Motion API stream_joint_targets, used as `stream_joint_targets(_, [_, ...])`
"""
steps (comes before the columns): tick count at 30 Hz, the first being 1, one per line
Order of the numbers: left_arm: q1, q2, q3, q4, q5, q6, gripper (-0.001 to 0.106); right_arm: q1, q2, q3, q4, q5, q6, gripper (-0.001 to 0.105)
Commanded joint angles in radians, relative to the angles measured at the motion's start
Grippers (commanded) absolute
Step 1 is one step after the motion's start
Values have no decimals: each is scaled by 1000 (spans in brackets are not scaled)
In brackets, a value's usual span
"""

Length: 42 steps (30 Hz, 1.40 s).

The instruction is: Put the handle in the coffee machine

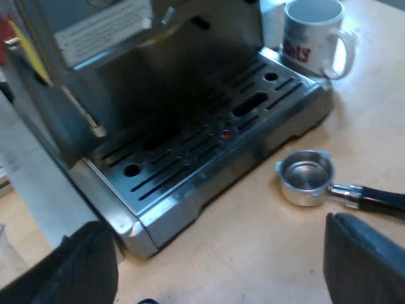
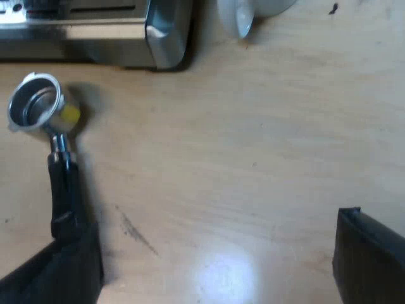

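Note:
The metal holder [image 1: 307, 177] lies loose on the wooden table beside the espresso machine's drip tray [image 1: 209, 152], cup facing up, dark handle [image 1: 380, 199] pointing away from the machine. My left gripper [image 1: 221, 278] hovers open above the table near the tray's corner, with nothing between its fingers. In the right wrist view the holder [image 2: 35, 101] lies close to the machine's base [image 2: 161, 31]. Its handle [image 2: 63, 183] runs toward one finger [image 2: 63, 266] of my open right gripper [image 2: 215, 266], and that finger hides its end. The handle is outside the gap.
A white mug [image 1: 313, 35] with red lettering stands on the table at the drip tray's far corner; its rim [image 2: 250, 12] sits by the machine's base. Bare wooden table [image 2: 253, 158] spreads between the right gripper's fingers.

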Motion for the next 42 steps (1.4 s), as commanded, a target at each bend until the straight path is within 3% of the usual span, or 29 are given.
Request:
stream_joint_targets(1, [-5, 35, -19, 25, 54, 30, 69, 37, 39, -30, 69, -9, -40, 75])
stream_joint_targets(3, [-25, 67, -22, 45, 97, 42, 69, 73, 66, -39, 95, -9, -51, 75])
stream_joint_targets(8, [-58, 99, -22, 54, 109, 42, 69, 169, 137, -51, 115, -9, -46, 75])
stream_joint_targets(9, [-136, 165, -22, 57, 109, 63, 69, 187, 152, -51, 115, -9, -47, 75])
stream_joint_targets(11, [-172, 192, -22, 57, 109, 77, 69, 218, 180, -51, 115, -9, -34, 75])
stream_joint_targets(16, [-295, 276, -22, 55, 97, 113, 69, 300, 262, -51, 102, 30, 43, 75])
stream_joint_targets(22, [-385, 383, -22, 15, 80, 131, 71, 382, 315, -51, 44, 106, 135, 75])
stream_joint_targets(25, [-412, 427, -22, -26, 80, 131, 76, 419, 332, -51, 26, 136, 164, 75])
stream_joint_targets(30, [-427, 495, -16, -65, 80, 135, 75, 485, 374, -51, 9, 180, 225, 74])
stream_joint_targets(34, [-427, 541, 14, -110, 80, 155, 75, 533, 438, -51, -6, 209, 316, 69])
stream_joint_targets(42, [-427, 564, 83, -210, 80, 155, 75, 577, 560, -51, -47, 209, 334, 60])
